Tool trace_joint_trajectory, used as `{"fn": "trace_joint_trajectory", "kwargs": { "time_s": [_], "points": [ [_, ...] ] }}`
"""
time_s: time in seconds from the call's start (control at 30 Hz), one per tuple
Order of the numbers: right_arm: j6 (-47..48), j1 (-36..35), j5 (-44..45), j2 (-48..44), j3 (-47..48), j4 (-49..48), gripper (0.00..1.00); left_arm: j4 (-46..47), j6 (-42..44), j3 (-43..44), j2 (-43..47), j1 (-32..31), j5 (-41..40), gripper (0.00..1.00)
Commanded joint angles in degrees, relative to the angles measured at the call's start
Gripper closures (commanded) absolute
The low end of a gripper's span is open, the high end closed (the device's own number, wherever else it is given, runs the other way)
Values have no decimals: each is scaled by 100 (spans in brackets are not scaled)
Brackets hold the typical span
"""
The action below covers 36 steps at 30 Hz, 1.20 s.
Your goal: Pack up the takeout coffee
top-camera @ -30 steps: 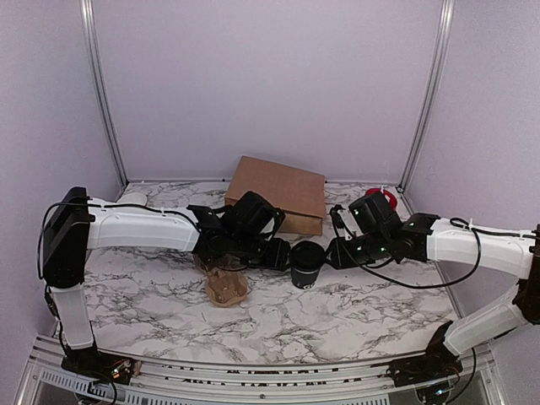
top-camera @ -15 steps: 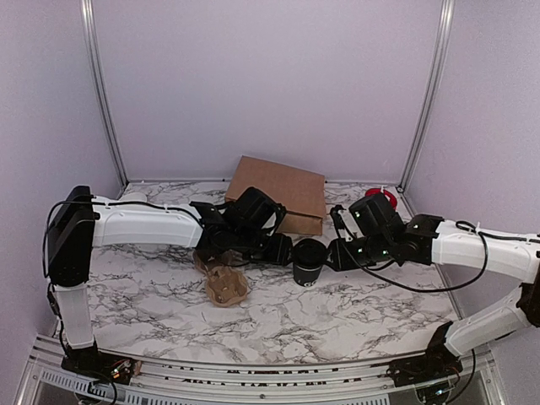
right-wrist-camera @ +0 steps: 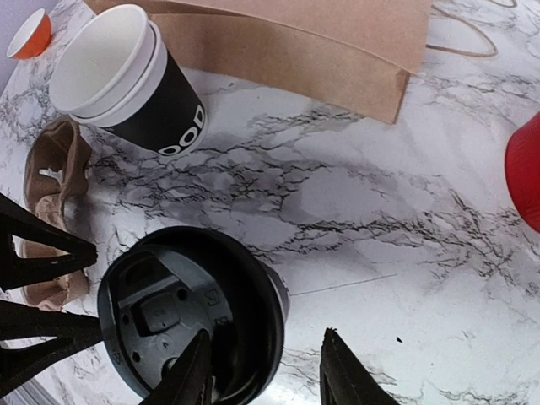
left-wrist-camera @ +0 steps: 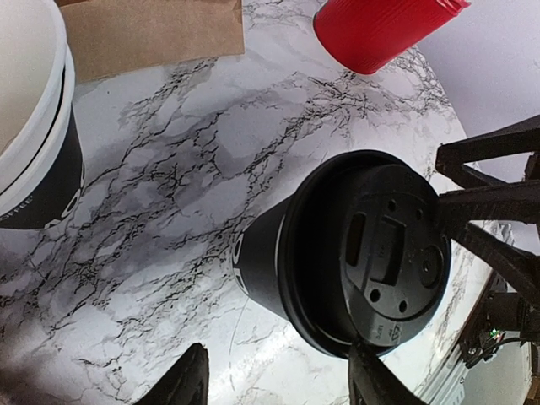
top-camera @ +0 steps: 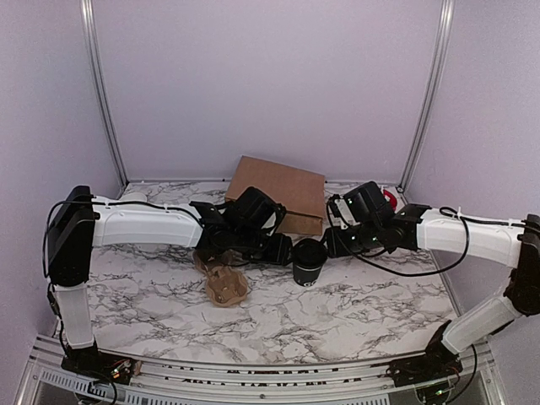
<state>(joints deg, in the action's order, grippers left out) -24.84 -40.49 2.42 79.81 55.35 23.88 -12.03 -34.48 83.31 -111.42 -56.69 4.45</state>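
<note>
The takeout coffee (top-camera: 309, 261) is a black cup with a round black lid, standing upright on the marble table between my two grippers. In the left wrist view the takeout coffee (left-wrist-camera: 363, 253) fills the right half. My left gripper (left-wrist-camera: 278, 380) is open, its right fingertip (left-wrist-camera: 371, 375) at the lid's rim. In the right wrist view the takeout coffee (right-wrist-camera: 190, 312) sits low left. My right gripper (right-wrist-camera: 266, 375) is open, its left fingertip (right-wrist-camera: 194, 371) over the lid's edge. Neither gripper holds anything. In the top view they are my left gripper (top-camera: 283, 251) and right gripper (top-camera: 335, 245).
A brown paper bag (top-camera: 278, 192) lies behind the cup. Stacked lidless black cups (right-wrist-camera: 126, 80) stand left of it. A cardboard cup carrier (top-camera: 224, 283) lies under my left arm. A red cylinder (top-camera: 386, 197) lies at the back right.
My right gripper has drawn back a little above the cup. My left gripper edged slightly closer. The coffee has not moved.
</note>
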Motion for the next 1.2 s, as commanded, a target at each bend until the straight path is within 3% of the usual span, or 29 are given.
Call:
{"fn": "trace_joint_trajectory", "kwargs": {
  "time_s": [0.0, 0.43, 0.8, 1.17],
  "points": [
    [159, 16, -150, 192, 233, -233, 59, -117, -2, 8, 24, -17, 26, 43],
    [77, -11, -153, 131, -22, -183, 60, -128, 25, -52, -177, -114, 6, 43],
    [33, -47, -171, 177, -171, -122, 61, 34, -133, -654, -121, -185, -93, 43],
    [-16, -64, -145, 140, -190, -116, 61, 106, -189, -378, 289, -209, -128, 43]
  ]
}}
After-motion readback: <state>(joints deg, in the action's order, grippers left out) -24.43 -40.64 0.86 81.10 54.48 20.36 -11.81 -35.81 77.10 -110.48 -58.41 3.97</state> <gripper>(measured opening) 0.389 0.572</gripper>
